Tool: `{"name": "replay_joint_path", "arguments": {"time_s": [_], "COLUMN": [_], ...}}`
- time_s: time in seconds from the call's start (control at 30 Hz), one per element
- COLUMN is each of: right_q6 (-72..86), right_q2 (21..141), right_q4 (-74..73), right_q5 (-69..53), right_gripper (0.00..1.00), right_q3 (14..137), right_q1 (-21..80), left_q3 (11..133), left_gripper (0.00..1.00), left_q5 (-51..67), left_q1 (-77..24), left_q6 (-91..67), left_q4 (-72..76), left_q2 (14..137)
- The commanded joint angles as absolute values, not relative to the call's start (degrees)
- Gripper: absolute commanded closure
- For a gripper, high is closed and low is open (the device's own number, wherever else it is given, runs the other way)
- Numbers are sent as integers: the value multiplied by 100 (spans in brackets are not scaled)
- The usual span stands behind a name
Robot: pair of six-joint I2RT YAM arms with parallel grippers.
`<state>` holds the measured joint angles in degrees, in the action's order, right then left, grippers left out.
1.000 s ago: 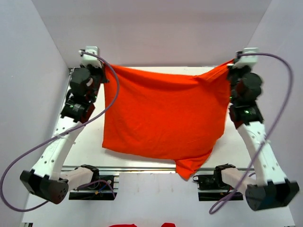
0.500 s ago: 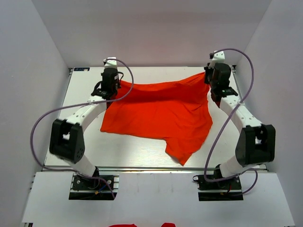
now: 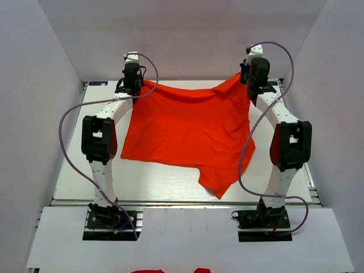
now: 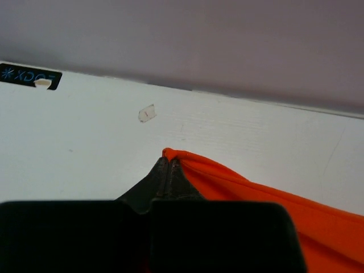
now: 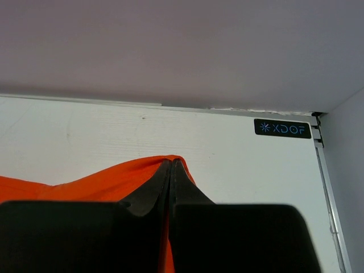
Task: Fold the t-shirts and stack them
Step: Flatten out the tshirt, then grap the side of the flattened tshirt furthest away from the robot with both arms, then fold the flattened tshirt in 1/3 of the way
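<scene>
An orange-red t-shirt (image 3: 187,131) lies spread over the white table, its far edge held up between both grippers and a sleeve trailing toward the near edge. My left gripper (image 3: 140,85) is shut on the shirt's far left corner; in the left wrist view the cloth (image 4: 239,182) pokes out past the closed left gripper (image 4: 168,162). My right gripper (image 3: 245,79) is shut on the far right corner; in the right wrist view the cloth (image 5: 102,182) wraps the closed right gripper (image 5: 172,164). Both hold near the back wall.
The white table (image 3: 74,159) is walled at the back and both sides. More orange-red cloth (image 3: 148,271) peeks in at the bottom edge of the top view. A small scrap of tape (image 4: 147,113) lies on the table ahead of the left gripper.
Both arms have stretched out toward the back wall, carrying the shirt's held edge away from me. The shirt has come down from hanging in the air and now lies mostly on the table.
</scene>
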<state>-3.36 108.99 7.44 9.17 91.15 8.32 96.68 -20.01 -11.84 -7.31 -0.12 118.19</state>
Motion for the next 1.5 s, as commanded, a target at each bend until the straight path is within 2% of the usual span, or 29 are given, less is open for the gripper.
{"name": "replay_joint_path", "arguments": {"time_s": [0.0,0.2,0.37,0.5,0.87,1.1,1.4,1.43,1.47], "right_q6": [-281,-237,-141,-106,448,1045,2407,2521,2601], "right_q2": [11240,11979,12085,11429,9361,8641,7349,7174,7067], "right_q4": [712,318,53,9,-1587,-2645,-2619,-2619,-2619], "right_q5": [870,607,527,519,483,79,-185,-202,-237], "right_gripper": [100,100,100,100,100,100,100,89,71], "right_q3": [9667,10546,10671,10031,7832,7016,4950,4722,4572], "right_q1": [747,659,650,650,659,659,686,712,712], "left_q3": [10534,11897,12103,11280,8660,7911,7410,7409,7479], "left_gripper": [100,100,100,100,100,100,100,100,90], "left_q5": [-1670,-1160,-782,-729,-606,-765,-923,-1010,-1080], "left_q1": [-1107,-905,-791,-791,-738,-738,-738,-738,-738], "left_q6": [-633,-738,-791,-791,-870,-1125,-1705,-1853,-1854], "left_q4": [-245,-597,-650,-484,-571,-966,-1722,-1827,-2037], "left_q2": [12512,13587,13816,13255,11242,10609,10477,10477,10477]}}
